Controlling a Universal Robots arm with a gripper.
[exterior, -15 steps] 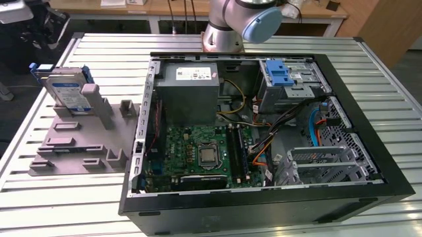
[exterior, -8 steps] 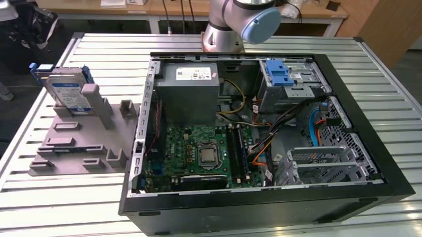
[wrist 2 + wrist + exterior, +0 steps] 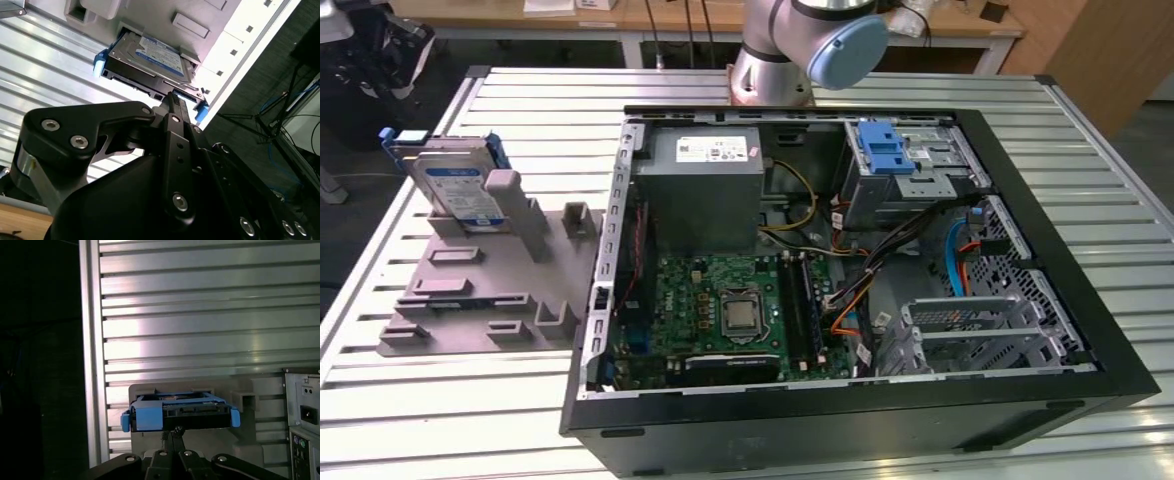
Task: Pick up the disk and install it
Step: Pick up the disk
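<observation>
A ribbed aluminium bench (image 3: 921, 88) carries an open black computer case (image 3: 1107, 335) lying on its side. To the exterior view's left of the case sits a matt grey moulded holder (image 3: 480, 285) with blocky slots and posts.

The disk (image 3: 458, 188) stands upright on edge in the far slot of that holder, apart from the case. It is a flat silver-grey metal rectangle in a blue plastic carrier frame. Its white-and-blue label faces the camera, and the print on it is too small to make out.

Inside the case are a plain grey metal box (image 3: 707, 205) with a small white sticker (image 3: 716, 152), a green circuit board (image 3: 720, 300), bundled coloured wires, and a blue plastic latch (image 3: 887, 150) on a silver cage. The grey and pale blue arm (image 3: 787, 40) rises beyond the case.

In the first wrist view the black, jointed metal hand (image 3: 175, 431) has its fingers pressed together with nothing between them. Their tip points at the disk (image 3: 180, 410), seen edge-on with its connector side showing.

In the second wrist view the hand (image 3: 173, 97) lines up with the edge of the disk (image 3: 150, 55). Whether they touch cannot be told.
</observation>
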